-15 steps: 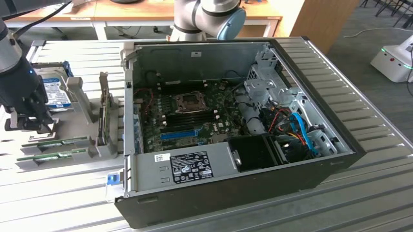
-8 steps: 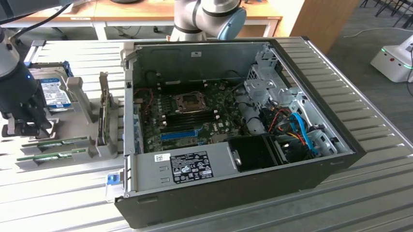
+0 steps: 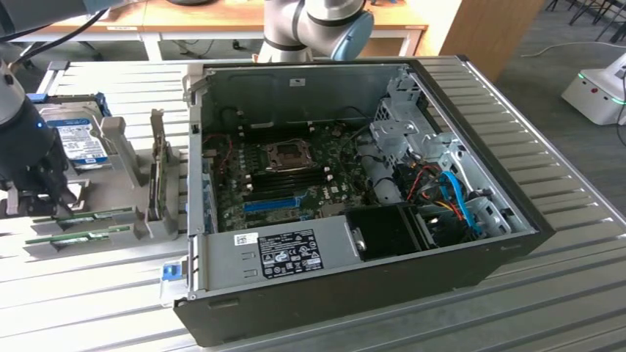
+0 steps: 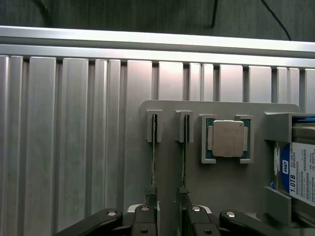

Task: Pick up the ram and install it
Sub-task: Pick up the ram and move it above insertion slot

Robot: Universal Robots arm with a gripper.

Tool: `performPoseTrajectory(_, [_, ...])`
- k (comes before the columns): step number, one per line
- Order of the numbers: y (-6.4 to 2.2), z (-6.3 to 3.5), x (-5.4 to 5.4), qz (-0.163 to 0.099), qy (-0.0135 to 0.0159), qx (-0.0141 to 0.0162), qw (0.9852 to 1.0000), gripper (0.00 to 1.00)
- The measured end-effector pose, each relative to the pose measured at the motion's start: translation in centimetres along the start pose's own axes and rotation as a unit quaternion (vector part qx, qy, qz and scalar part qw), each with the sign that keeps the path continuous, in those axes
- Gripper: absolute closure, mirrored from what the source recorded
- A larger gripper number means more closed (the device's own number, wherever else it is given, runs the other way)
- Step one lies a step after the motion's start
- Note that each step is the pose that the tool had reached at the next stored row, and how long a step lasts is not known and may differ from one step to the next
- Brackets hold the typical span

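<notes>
table point(image 4: 74, 147): ribbed matt metal | holder point(image 4: 221, 191): matt grey plastic

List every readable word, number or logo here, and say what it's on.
"WD": silver hard drive's blue-white label
"1.0TB": same label
White sticker inside the black computer case: too small to read.
Square silver processor chip: print too faint to read.

1. This is a robotics lab bench: a robot arm point(image 3: 313, 29) stands at the far edge of a ribbed aluminium table point(image 3: 547, 293)
2. An open computer case point(image 3: 342, 308) lies on that table, its motherboard point(image 3: 293, 176) bared
3. A grey fixture plate point(image 4: 221, 187) holds ram sticks point(image 4: 154, 157), a processor point(image 4: 226, 138) and a hard drive point(image 4: 301, 172) in fitted pockets
4. Wooden desks point(image 3: 196, 18) stand behind, and a white machine base point(image 3: 597, 92) with a green light sits on the carpeted floor at the exterior view's right
</notes>
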State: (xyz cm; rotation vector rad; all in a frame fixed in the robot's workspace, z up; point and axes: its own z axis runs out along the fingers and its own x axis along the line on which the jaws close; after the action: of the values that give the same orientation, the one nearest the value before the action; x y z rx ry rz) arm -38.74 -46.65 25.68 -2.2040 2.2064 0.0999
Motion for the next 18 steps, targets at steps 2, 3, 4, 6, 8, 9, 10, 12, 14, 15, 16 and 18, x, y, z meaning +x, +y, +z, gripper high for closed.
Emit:
performPoseTrajectory(2, [0.0,-0.01,0.1,0.0,0.0,0.0,1.0,0.71])
performPoseTrajectory(3, [0.0,-0.01,0.1,0.0,0.0,0.0,1.0,0.71])
performPoseTrajectory(4, [0.0,-0.01,0.1,0.0,0.0,0.0,1.0,0.71])
performPoseTrajectory(6, [0.0,0.0,0.1,0.0,0.0,0.0,1.0,0.71])
performPoseTrajectory(8, [0.0,0.15,0.1,0.0,-0.0001,0.0001,1.0,0.71])
performPoseTrajectory(9, [0.0,0.26,0.1,0.0,0.0,0.0,1.0,0.71])
performPoseTrajectory(10, [-0.01,0.4,0.1,0.0,0.0,0.0,1.0,0.71])
performPoseTrajectory(12, [-0.02,0.72,0.1,0.0,-0.0001,0.0,1.0,0.71])
performPoseTrajectory(14, [-0.03,1.07,0.2,0.0,0.0,0.0,1.0,0.71])
performPoseTrajectory(15, [-0.03,1.27,0.2,0.0,0.0,0.0,1.0,0.71])
performPoseTrajectory(16, [-0.04,1.45,0.2,0.0,0.0,0.0,1.0,0.71])
performPoseTrajectory(18, [-0.05,1.81,0.2,0.0,0.0,0.0,1.0,0.71])
